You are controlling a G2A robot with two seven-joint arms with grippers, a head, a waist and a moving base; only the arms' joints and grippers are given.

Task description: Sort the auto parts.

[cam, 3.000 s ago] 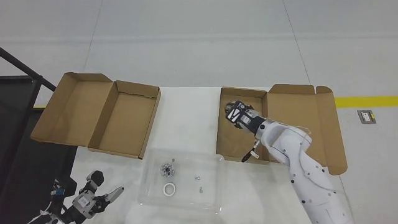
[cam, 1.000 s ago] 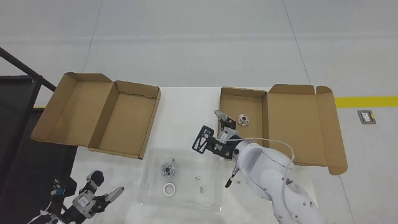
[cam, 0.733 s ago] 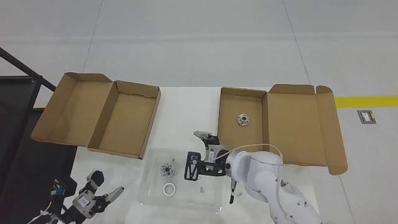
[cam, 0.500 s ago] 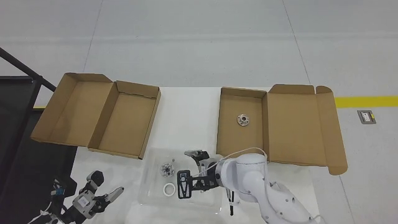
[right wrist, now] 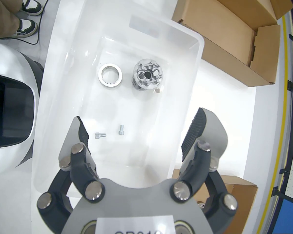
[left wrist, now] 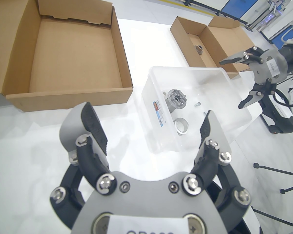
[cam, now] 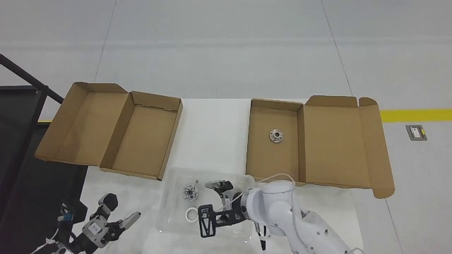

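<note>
The clear bin (cam: 164,204) sits at the table's (cam: 212,123) near edge, its far right corner close to the right box (cam: 272,162). Bare tabletop runs between the two boxes and between the bin and the left box (cam: 141,141). The right gripper (cam: 210,206) hangs over the bin's middle, jaws spread wide and empty. Inside, the hub (right wrist: 147,74) and ring (right wrist: 110,75) lie side by side at the left, with two bolts (right wrist: 100,135) apart from them towards the right. A flanged part (cam: 275,136) rests in the right box. The left gripper (left wrist: 148,110) is over the table's near left part, jaws released, holding nothing. In the top view the right gripper hides the bolts and its arm covers the middle of the bin's right edge
</note>
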